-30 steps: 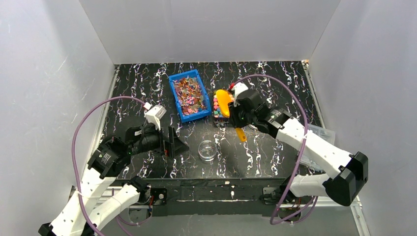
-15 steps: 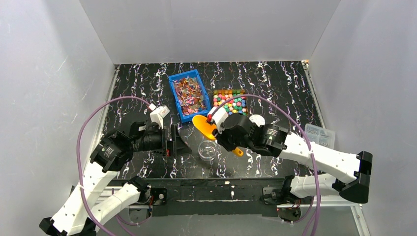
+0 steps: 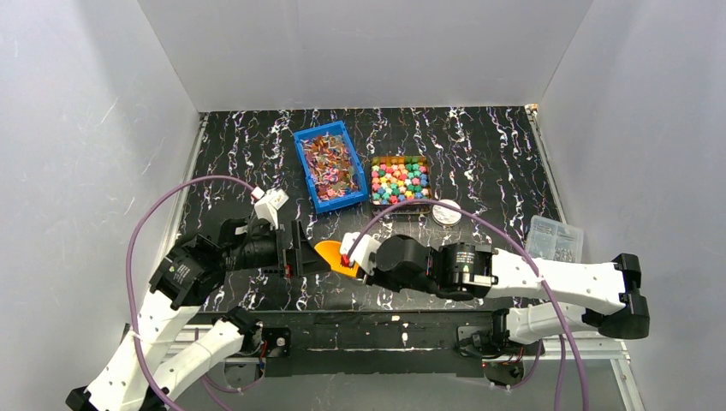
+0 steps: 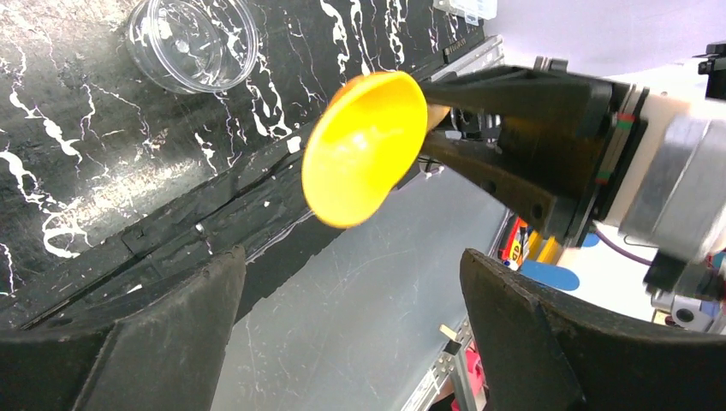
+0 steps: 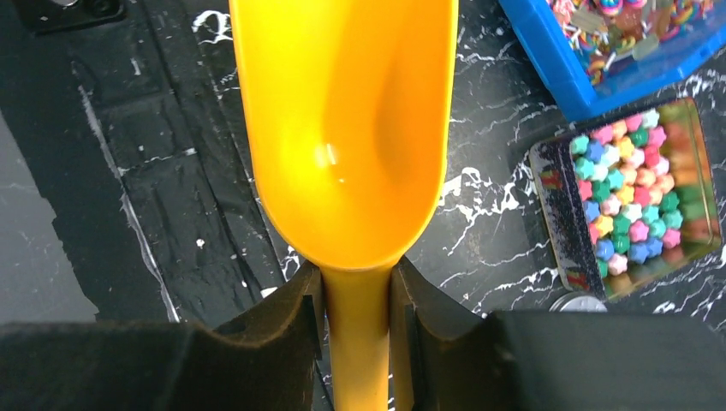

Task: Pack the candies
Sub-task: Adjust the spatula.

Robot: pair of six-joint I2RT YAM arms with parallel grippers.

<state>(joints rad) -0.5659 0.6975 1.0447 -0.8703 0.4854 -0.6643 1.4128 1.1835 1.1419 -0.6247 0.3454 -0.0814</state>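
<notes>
Scoop [image 5: 342, 128] rode empty in my right hand [image 5: 355, 295], clamped on its handle; my left hand [image 4: 351, 257] gaped wide, holding nothing. Unpacked, the candies [image 3: 400, 179] sat in their tin [image 5: 550, 223] at one o'clock; the clear dish [image 4: 193, 43] lay bare.

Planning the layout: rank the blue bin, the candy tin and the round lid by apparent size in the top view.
1. blue bin, largest.
2. candy tin, clearly smaller.
3. round lid, smallest.
All sit close together, so camera nearness does not skew this.
</notes>
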